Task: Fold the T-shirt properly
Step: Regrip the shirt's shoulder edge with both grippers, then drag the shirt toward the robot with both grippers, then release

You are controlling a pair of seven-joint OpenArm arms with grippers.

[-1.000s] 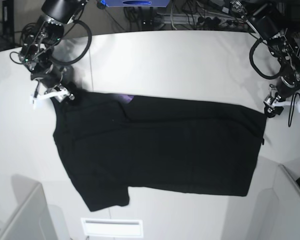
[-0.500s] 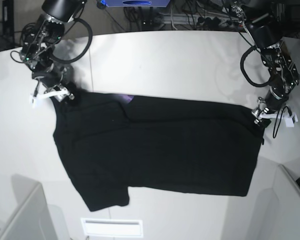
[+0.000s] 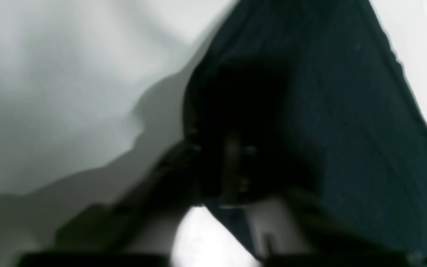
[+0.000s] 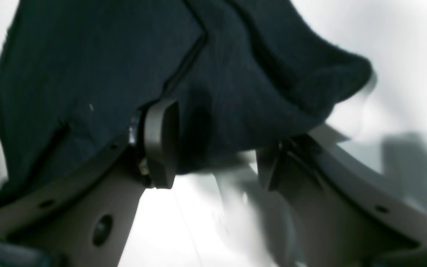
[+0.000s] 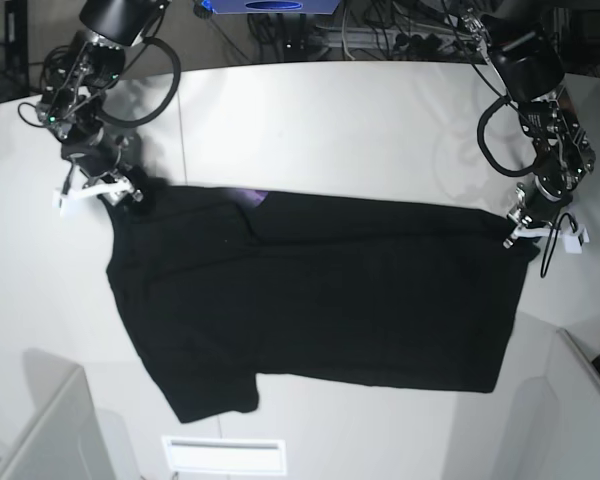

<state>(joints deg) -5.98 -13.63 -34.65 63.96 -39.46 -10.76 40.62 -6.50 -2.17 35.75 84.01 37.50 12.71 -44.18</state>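
Base view: the T-shirt (image 5: pixel 320 295) lies spread flat across the middle of the white table (image 5: pixel 360 130), apparently already doubled lengthwise, a purple trace of print showing at its far edge. The right gripper (image 5: pixel 108 190) sits at the shirt's far corner nearest the table's left edge; the left gripper (image 5: pixel 525 228) at the far corner toward the right edge. Further folds appear to remain.

Left wrist view: blurred; the jaws are closed, dark cloth (image 3: pixel 347 122) bunched at them, so a pinch on the corner seems likely.

Right wrist view: the jaws stand apart with a fold of cloth (image 4: pixel 258 92) between them; one finger (image 4: pixel 159 142) touches the fabric, the grip not yet tightened.
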